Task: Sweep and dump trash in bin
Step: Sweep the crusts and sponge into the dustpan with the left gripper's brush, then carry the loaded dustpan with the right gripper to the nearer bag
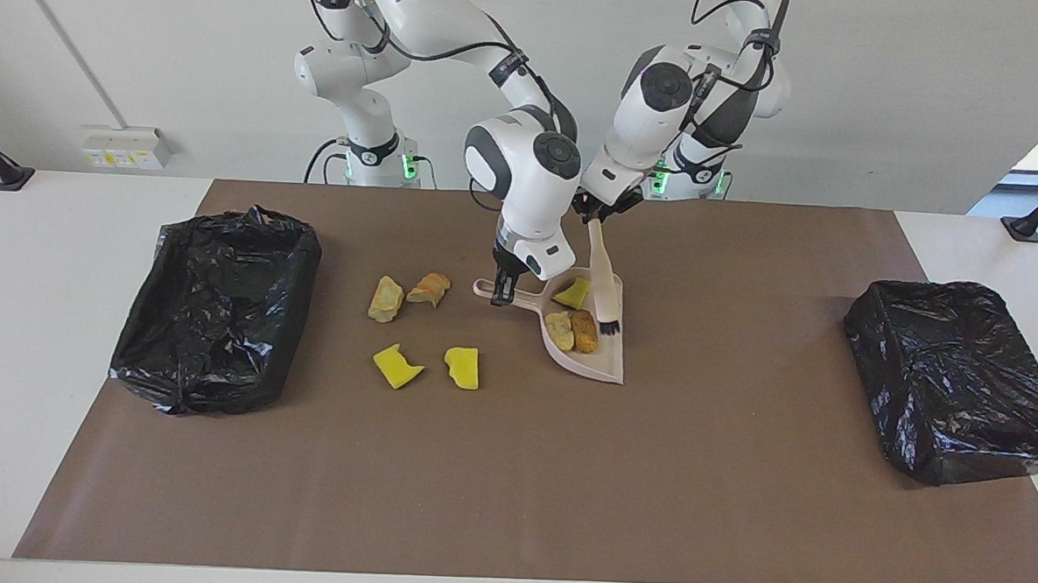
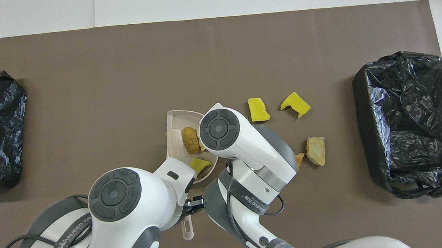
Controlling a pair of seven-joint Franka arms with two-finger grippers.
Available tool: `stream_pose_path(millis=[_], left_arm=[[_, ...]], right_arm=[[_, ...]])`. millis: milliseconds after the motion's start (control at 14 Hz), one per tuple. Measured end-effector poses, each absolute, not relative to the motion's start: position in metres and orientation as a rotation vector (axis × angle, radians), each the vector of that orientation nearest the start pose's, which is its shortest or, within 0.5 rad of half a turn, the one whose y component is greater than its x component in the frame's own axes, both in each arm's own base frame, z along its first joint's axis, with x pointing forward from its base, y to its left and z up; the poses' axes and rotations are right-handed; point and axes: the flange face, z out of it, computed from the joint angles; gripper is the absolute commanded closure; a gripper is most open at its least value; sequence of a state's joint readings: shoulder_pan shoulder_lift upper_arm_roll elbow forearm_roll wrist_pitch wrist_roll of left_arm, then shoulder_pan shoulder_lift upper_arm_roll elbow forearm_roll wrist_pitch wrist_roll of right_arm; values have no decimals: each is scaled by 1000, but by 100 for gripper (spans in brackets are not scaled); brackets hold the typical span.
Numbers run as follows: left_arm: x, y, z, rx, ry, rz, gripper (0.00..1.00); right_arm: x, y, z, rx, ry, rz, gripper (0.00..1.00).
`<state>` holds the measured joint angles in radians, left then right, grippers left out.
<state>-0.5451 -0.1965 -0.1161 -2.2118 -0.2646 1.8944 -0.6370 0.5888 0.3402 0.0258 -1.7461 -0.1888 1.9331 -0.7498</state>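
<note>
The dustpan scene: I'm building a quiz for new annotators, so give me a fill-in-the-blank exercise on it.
1. The dustpan holds ___ chunks of trash.
2. The brush is held by the ___ gripper.
3. The chunks on the mat number ___.
4. The right gripper is shut on the dustpan's ___.

Missing words: three; left; four; handle
</note>
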Motion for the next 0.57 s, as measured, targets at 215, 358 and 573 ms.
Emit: stream_pose_path(millis=[215,358,573], left_arm=[[340,-312,477,-3215,-68,375,100],[317,-326,481,-3211,-23,368,100],[284,-345,480,-3221,24,409,100]], right_arm=[[545,323,385,-2517,-2111,222,100],[557,301,407,-2522,-2110,179,100],[569,261,441,-2479,-2132,146,100]])
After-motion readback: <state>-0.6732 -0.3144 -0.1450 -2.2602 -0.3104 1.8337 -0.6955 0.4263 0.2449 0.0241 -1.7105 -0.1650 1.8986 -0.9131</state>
